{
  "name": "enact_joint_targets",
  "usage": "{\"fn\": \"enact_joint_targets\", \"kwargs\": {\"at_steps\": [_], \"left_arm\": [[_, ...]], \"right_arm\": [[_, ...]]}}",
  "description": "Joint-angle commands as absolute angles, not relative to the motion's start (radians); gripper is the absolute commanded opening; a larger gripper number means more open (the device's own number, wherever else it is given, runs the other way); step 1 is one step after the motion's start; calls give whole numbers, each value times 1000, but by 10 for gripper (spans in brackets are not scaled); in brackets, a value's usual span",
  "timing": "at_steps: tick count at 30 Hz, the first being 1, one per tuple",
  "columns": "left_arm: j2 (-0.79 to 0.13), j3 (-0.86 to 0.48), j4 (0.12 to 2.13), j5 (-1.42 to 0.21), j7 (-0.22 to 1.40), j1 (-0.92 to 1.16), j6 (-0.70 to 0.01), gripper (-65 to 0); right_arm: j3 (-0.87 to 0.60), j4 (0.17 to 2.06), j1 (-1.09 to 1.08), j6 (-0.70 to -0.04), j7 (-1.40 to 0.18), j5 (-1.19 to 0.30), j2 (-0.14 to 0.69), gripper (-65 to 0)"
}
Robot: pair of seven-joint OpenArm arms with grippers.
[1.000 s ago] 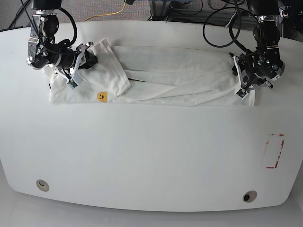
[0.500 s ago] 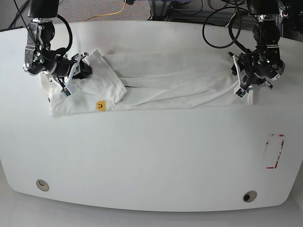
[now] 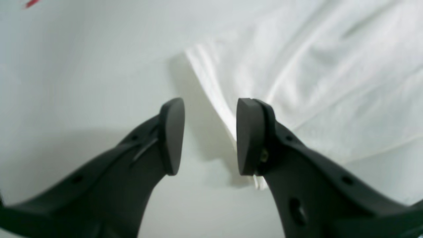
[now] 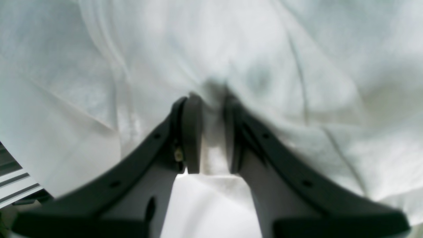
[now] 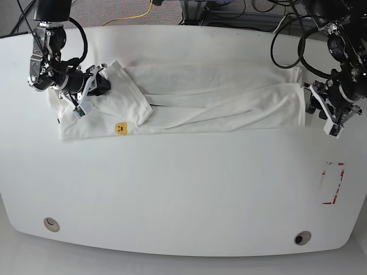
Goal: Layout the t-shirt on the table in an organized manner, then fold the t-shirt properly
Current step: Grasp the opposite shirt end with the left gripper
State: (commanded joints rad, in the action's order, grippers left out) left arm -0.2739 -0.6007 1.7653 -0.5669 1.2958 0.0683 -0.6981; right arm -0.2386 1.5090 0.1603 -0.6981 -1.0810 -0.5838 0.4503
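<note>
the white counter [image 5: 183, 189] carried the t-shirt [image 5: 212, 97], stretched in a long wrinkled band along its far side, a small yellow smiley patch [image 5: 120, 128] showing. the right end effector [image 4: 211, 132] pinched a fold of the shirt's cloth. the left end effector [image 3: 210, 135] stood parted, empty, just off the hem.

Black arms [image 5: 49, 43], looped black cables [image 5: 287, 34] — matte dark fingers [image 3: 172, 135]

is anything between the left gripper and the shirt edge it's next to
Nothing visible. The left gripper is open over bare table, and the t-shirt edge lies just ahead between its fingertips, unobstructed.
</note>
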Motion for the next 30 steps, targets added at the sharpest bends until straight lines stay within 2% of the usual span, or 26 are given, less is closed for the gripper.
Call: {"fn": "enact_joint_targets", "kwargs": {"at_steps": [3, 7, 9, 16, 30], "left_arm": [[-275, -648, 1679, -615, 1294, 67, -698, -383], [-277, -687, 1581, -661, 1293, 50, -698, -264], [-277, -691, 1546, -668, 1293, 47, -698, -240], [-271, -685, 1497, -670, 1293, 39, -698, -240], [-248, -539, 1368, -665, 1233, 1, -698, -242]], "right_arm": [[-239, 1509, 160, -698, -1081, -584, 450, -520], [-239, 1509, 160, -698, -1081, -584, 450, -520], [-239, 1509, 160, -698, -1081, -584, 450, -520], [-240, 1509, 160, -698, -1081, -584, 437, -520], [-242, 1509, 159, -698, -1081, -584, 429, -520]]}}
